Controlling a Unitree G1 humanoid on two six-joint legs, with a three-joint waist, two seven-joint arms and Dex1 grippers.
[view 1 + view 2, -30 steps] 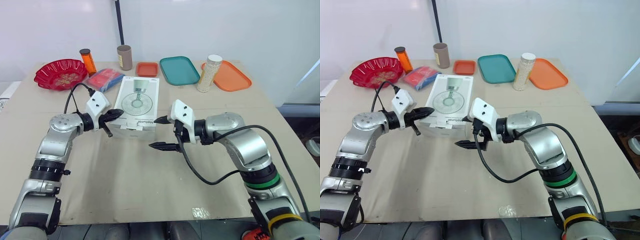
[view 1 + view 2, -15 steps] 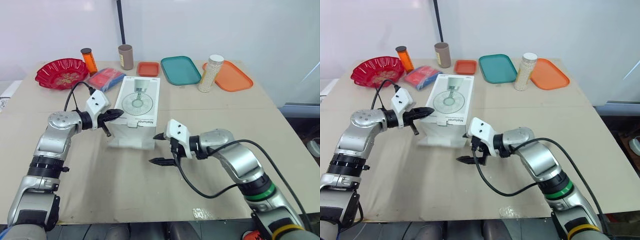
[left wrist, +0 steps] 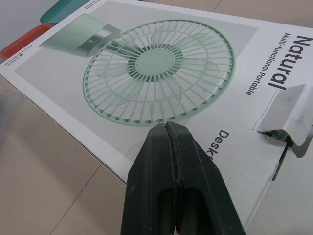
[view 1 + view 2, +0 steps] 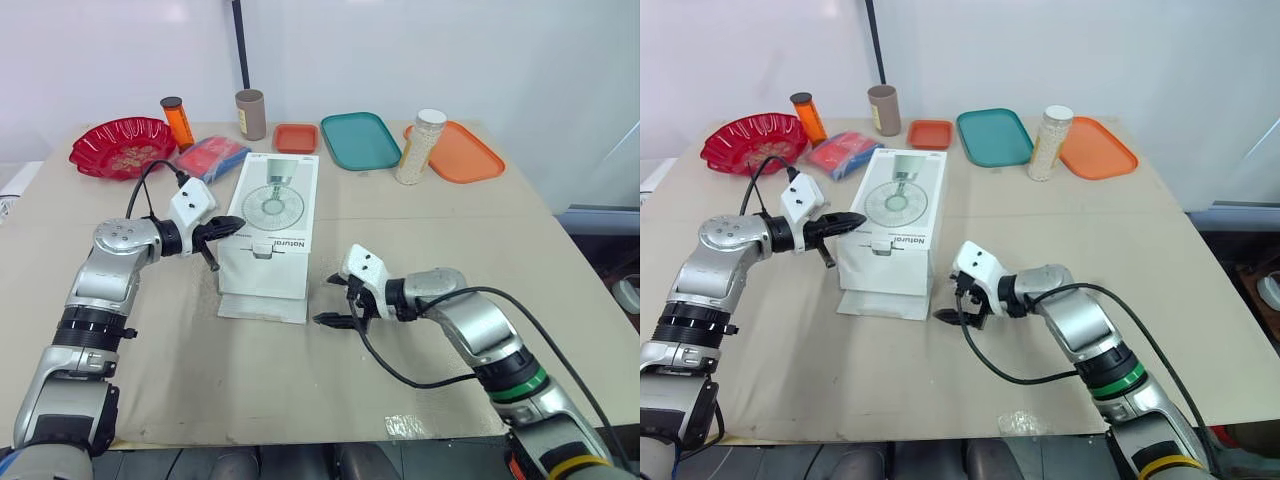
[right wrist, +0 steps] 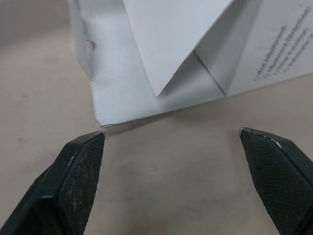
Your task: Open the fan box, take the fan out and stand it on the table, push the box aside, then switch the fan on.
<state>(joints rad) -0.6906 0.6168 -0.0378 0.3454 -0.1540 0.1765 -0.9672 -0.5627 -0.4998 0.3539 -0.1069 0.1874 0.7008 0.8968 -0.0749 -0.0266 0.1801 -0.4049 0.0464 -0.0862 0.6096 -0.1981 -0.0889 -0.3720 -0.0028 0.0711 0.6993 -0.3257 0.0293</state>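
Note:
The white fan box (image 4: 272, 205) lies flat mid-table, a green fan printed on its lid (image 3: 156, 73). Its near end flap (image 4: 262, 306) is folded out and rests on the table; a small tab (image 3: 286, 115) sticks up at that end. My left gripper (image 4: 222, 228) is shut with nothing between its fingers (image 3: 168, 147), its tip at the box's left top edge. My right gripper (image 4: 325, 300) is open, low over the table just right of the folded-out flap (image 5: 146, 78), apart from it. The fan itself is hidden inside.
Along the table's far edge stand a red bowl (image 4: 122, 147), an orange bottle (image 4: 177, 120), a brown cup (image 4: 250, 113), a small orange tray (image 4: 296, 137), a teal tray (image 4: 360, 140), a white jar (image 4: 420, 147) and an orange tray (image 4: 462, 152). A red-blue packet (image 4: 212, 157) lies beside the box.
The box's near end flap has swung out and down onto the table. My right gripper moved down and nearer along with it, still open. The left gripper stayed put.

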